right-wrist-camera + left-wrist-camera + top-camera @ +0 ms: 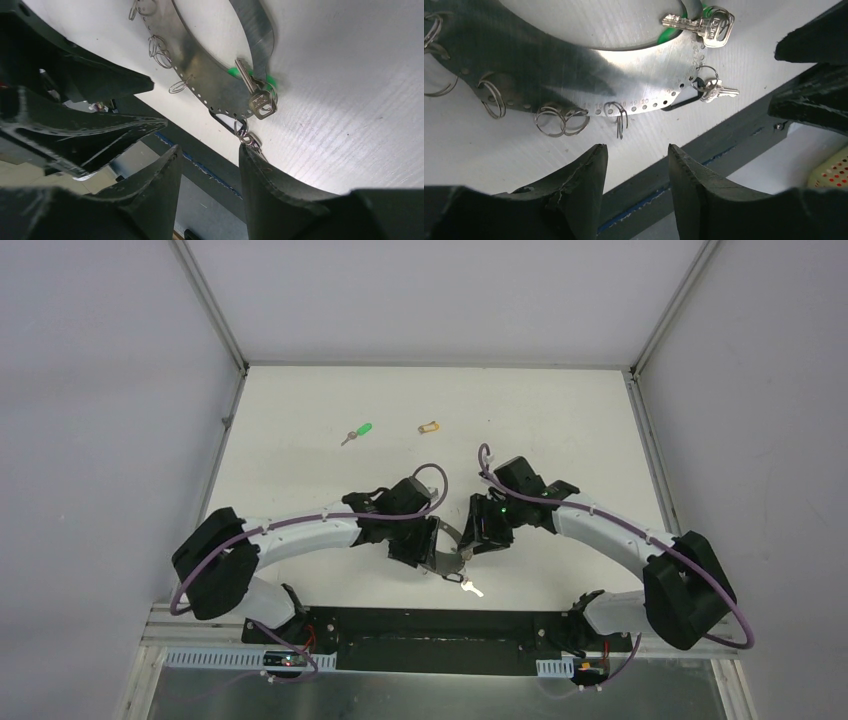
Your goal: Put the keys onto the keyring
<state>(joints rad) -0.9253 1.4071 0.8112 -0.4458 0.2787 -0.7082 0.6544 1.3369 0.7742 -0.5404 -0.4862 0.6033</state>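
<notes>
Green key [358, 432] lies diagonally, blade pointing near-left; tan key [429, 427] lies left-right.

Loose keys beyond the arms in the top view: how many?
2. The green key lies on the far table, left of centre; the tan key lies to its right. Others could be hidden.

Left arm [300, 532] and right arm [610, 530] bow inward, wrists close together at lower centre; left pincer [636, 150] and right pincer [210, 150] stand parted, empty.
</notes>
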